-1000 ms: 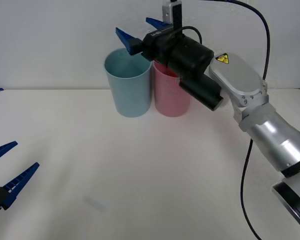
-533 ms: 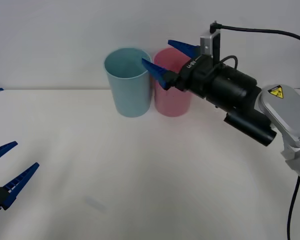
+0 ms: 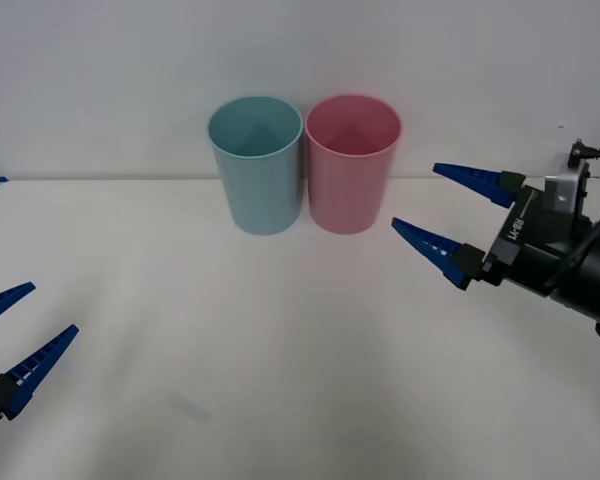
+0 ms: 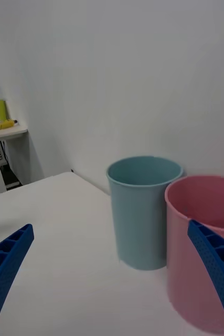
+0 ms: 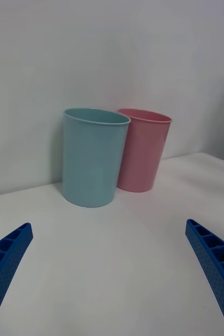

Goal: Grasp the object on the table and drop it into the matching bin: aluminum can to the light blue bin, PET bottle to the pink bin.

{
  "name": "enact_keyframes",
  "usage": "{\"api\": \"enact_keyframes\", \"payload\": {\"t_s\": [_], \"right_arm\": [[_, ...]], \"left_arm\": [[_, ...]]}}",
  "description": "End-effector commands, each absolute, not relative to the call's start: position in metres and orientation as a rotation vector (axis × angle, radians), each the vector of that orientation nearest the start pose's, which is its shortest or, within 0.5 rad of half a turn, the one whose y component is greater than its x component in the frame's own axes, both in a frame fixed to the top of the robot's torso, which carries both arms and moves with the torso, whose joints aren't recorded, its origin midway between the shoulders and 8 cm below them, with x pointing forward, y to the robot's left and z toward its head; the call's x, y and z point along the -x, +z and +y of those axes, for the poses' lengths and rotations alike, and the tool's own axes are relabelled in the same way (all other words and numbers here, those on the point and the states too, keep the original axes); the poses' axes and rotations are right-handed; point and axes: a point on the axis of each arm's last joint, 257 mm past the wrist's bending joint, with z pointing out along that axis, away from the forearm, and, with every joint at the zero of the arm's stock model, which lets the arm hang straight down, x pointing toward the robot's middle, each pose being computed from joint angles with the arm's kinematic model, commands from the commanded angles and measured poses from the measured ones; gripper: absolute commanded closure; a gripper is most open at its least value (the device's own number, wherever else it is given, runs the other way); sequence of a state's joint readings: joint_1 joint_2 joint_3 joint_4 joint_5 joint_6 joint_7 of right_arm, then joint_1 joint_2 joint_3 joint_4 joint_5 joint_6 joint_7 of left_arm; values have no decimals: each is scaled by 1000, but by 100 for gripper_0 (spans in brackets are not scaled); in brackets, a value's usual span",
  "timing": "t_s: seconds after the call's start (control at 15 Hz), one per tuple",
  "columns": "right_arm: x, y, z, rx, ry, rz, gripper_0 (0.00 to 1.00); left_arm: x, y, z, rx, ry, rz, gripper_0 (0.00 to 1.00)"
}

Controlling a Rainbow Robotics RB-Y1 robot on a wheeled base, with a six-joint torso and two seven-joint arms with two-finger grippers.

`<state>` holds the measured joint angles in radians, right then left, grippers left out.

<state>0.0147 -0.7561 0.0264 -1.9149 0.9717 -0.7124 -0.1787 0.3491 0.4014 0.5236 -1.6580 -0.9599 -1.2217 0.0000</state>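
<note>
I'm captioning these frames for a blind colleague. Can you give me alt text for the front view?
A light blue bin and a pink bin stand side by side at the back of a white table. The right claw hangs open beside the pink bin; the left claw waits open at the near left edge.

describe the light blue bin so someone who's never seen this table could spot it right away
Start at the far edge of the white table, where two tall round tapered buckets stand side by side against the wall. The light blue bin is the one on the robot's left, next to the pink bin. They share the same shape, so colour alone tells them apart.
</note>
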Motion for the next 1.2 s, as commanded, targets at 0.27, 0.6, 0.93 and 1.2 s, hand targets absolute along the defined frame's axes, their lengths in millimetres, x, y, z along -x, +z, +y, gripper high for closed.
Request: {"api": "enact_keyframes", "payload": {"t_s": [0.27,0.6,0.93,1.2], "right_arm": [[-382,-120,-231,818,563,1430,0],[-336,-147,-280,774,540,1525,0],[-314,-165,-293,755,587,1553,0],[-309,-166,-296,768,594,1550,0]], "left_arm": [[-342,-169,330,-465,-567,1441,0],[-342,-169,330,-465,-567,1441,0],[-342,-169,330,-465,-567,1441,0],[-342,-169,330,-465,-567,1441,0]]}}
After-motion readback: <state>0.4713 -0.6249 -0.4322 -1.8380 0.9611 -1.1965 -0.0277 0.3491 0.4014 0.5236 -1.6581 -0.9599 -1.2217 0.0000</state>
